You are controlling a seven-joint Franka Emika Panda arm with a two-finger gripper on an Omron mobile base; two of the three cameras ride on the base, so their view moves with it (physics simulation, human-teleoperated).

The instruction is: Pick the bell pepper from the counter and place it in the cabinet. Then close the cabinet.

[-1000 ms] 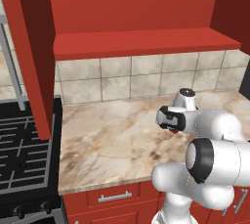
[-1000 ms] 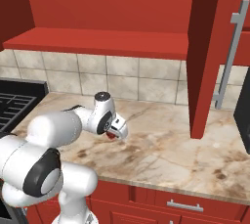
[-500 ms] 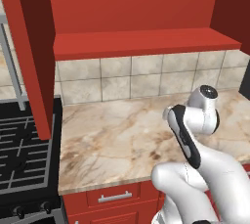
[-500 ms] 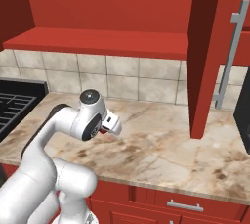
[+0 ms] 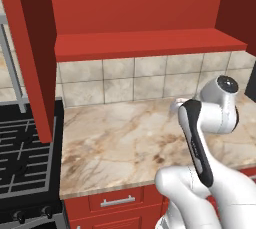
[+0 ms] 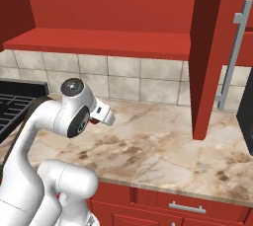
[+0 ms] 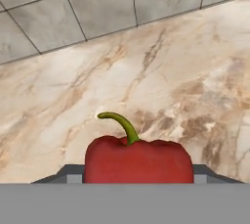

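Observation:
The bell pepper [image 7: 138, 159], dark red and glossy with a curled green stem, sits between my two dark fingertips [image 7: 69, 172] at the bottom of the hand view. My gripper [image 7: 134, 175] is shut on it, held above the beige marble counter [image 7: 190, 61]. In the right base view the white hand [image 6: 103, 115] hangs over the counter [image 6: 163, 146], below the shelf; the pepper is mostly hidden there. The red cabinet stands open: its inside shelf [image 5: 145, 43] is bare, its left door [image 5: 30, 48] and right door [image 6: 212, 47] swung out.
A black gas stove [image 5: 25, 158] borders the counter on the left. Grey tiles [image 6: 123, 79] back the counter. Red drawers [image 5: 117, 201] lie under it. The right door's long silver handle [image 6: 232, 57] hangs near a dark object [image 6: 245, 121] at the far right.
The arm has unfolded and risen; the hand lifted off the counter with the pepper and now sits higher, closer to the tiled wall.

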